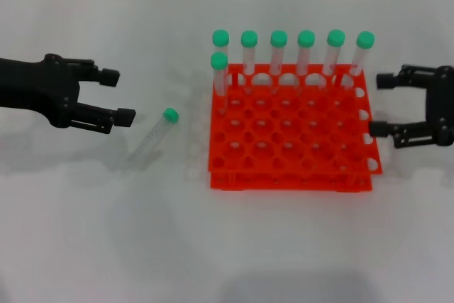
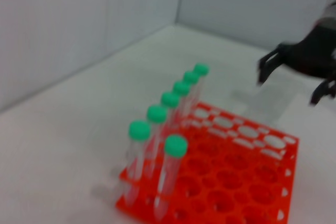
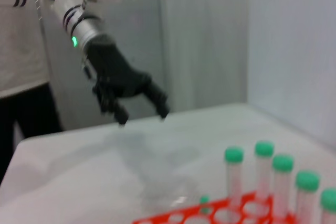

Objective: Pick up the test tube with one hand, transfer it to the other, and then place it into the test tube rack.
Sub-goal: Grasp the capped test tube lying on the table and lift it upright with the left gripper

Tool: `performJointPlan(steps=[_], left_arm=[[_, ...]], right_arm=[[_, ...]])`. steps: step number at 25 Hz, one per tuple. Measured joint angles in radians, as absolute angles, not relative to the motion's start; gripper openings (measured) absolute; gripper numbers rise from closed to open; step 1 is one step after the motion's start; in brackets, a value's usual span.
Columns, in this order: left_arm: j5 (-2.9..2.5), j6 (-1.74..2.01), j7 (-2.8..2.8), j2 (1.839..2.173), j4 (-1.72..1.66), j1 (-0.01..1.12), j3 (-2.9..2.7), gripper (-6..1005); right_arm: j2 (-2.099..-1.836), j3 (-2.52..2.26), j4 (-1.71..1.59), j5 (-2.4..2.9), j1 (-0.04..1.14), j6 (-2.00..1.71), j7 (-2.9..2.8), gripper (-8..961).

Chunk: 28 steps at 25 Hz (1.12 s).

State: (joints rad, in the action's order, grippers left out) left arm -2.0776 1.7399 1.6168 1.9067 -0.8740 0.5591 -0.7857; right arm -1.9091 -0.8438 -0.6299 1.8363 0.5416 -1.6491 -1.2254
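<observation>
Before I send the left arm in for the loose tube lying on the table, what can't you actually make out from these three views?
- Loose clear green-capped test tube: head view too small to read its graduation marks; left wrist view misses it; right wrist view shows only its cap, behind the orange-red test tube rack.
- Black left gripper: arm cut off by the head view's edge.
- Black right gripper: blurred in the left wrist view.
- Rack's lower tier: mostly hidden beneath the upper tier.

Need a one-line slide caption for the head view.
Both grippers, left and right, open either side of the orange rack; one green-capped tube lies on the table.
</observation>
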Motion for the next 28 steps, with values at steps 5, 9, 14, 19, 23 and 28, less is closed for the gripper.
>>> performJointPlan(steps=[5,9,14,19,23,28], left_arm=[[-2.213,1.77,1.88,1.951,-1.021,0.575,-0.787,875],[-2.307,1.837,2.099,1.958,-1.054,0.632,-0.794,875],[-2.431,1.855,2.358,1.939,-1.057,0.705,-0.875,875],[-2.577,1.844,2.497,1.944,-1.044,0.765,-0.95,875],[-2.694,1.81,2.52,1.981,-1.008,0.818,-0.956,876],[-2.799,1.713,2.558,2.025,-0.951,0.853,-0.994,876]], right_arm=[[-1.92,-0.843,-0.633,1.702,0.464,-1.648,-1.131,870],[-1.932,-0.83,-0.633,1.654,0.427,-1.652,-1.078,870],[-1.939,-0.816,-0.622,1.635,0.406,-1.667,-1.03,869],[-1.954,-0.82,-0.62,1.64,0.405,-1.681,-1.002,869],[-1.96,-0.821,-0.62,1.64,0.405,-1.691,-0.993,869],[-1.967,-0.823,-0.62,1.64,0.404,-1.698,-0.993,869]])
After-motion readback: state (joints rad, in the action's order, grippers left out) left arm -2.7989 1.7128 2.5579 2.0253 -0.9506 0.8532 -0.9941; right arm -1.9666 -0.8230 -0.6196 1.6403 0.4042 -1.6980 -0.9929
